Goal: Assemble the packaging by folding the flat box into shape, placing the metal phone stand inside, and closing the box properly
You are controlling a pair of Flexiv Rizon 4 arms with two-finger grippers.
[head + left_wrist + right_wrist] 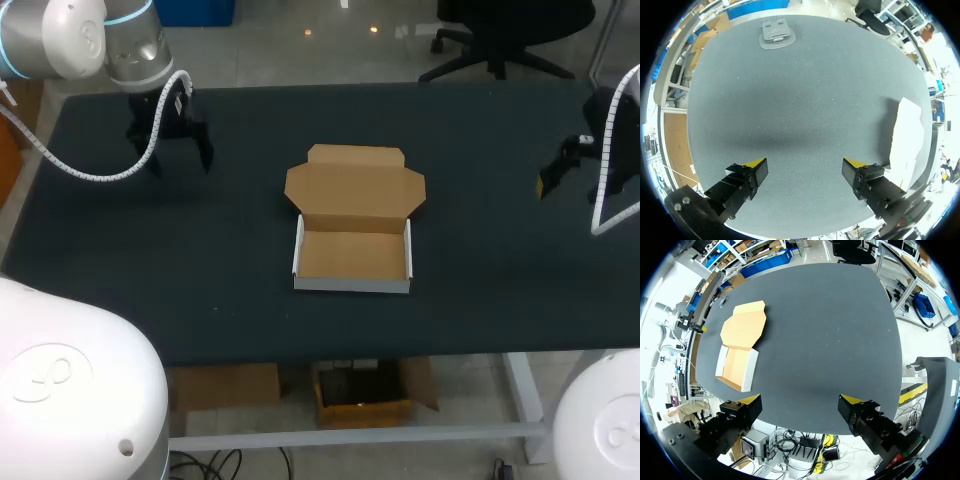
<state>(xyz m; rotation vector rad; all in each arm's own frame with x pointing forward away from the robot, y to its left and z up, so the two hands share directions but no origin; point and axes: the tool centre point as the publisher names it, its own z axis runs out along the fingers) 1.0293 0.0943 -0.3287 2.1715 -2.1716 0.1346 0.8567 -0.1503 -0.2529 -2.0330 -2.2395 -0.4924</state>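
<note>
Head view: The box (352,250) sits near the middle of the dark table (500,290). Its tray is formed, with white outer walls and a brown floor in plain sight. The lid lies folded back flat on the far side of the tray, flaps spread. My left gripper (180,160) hangs over the far left part of the table, well apart from the box, fingers pointing down and spread. My right gripper (562,168) is at the table's right edge, also well apart from the box.

Left wrist view: My left jaws stand wide open with only bare table between the yellow tips. The metal phone stand (776,34) lies far ahead of the fingers, near the table's far edge. One white wall of the box (905,135) shows off to the side of one finger, not touching it.

Right wrist view: My right jaws are likewise wide open and grip nothing. The box (740,347) lies ahead and off to one side of the fingers, apart from them, with its open lid toward the far end.
</note>
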